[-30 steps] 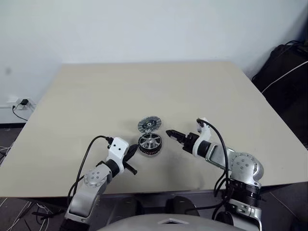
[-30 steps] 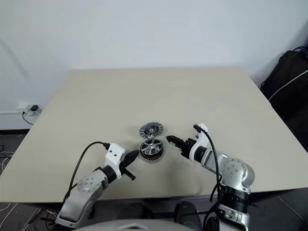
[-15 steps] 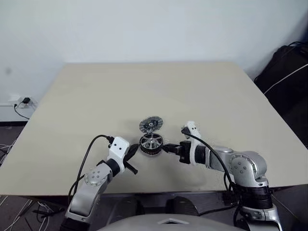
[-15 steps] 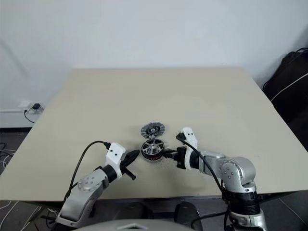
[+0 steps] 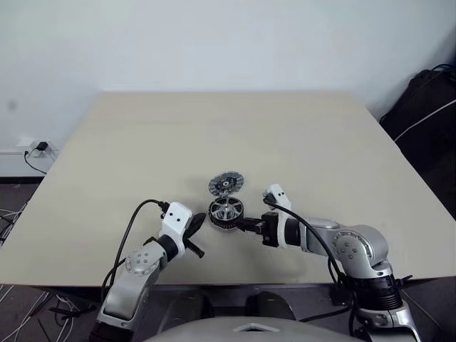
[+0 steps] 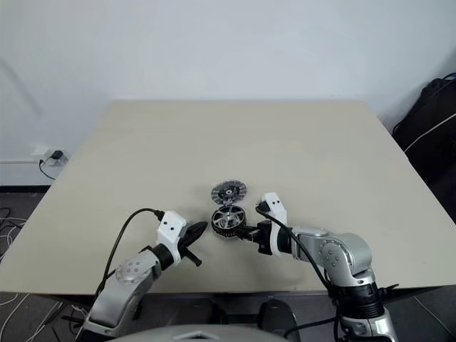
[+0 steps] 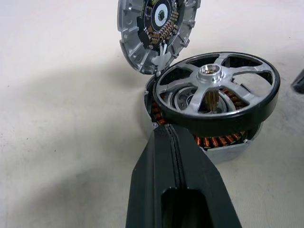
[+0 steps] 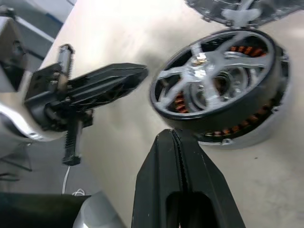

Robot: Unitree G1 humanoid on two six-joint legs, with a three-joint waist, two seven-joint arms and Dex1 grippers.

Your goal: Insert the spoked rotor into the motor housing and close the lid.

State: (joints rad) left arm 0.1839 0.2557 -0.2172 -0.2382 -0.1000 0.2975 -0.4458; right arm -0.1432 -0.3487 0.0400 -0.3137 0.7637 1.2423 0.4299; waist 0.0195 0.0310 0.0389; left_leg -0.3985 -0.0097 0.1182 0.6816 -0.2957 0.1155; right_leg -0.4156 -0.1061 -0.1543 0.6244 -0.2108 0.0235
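Observation:
The spoked rotor, a dark ring with silver spokes, rests on top of the motor housing. Copper windings still show below the rotor's rim. The lid leans against the housing's far side, with its ribbed, dark-centred face showing. In the eye views the stack sits near the table's front, with the lid just behind it. My left gripper is shut and empty, its tip at the housing's left edge. My right gripper is shut and empty, its tip close to the rotor's right side.
The beige table stretches wide behind the parts. A black bag stands off the table's right side. On the left wall there is a socket with a plug.
My right gripper went from open to shut, rolled, and swung left until its tip reached the rotor's side. The left gripper kept still.

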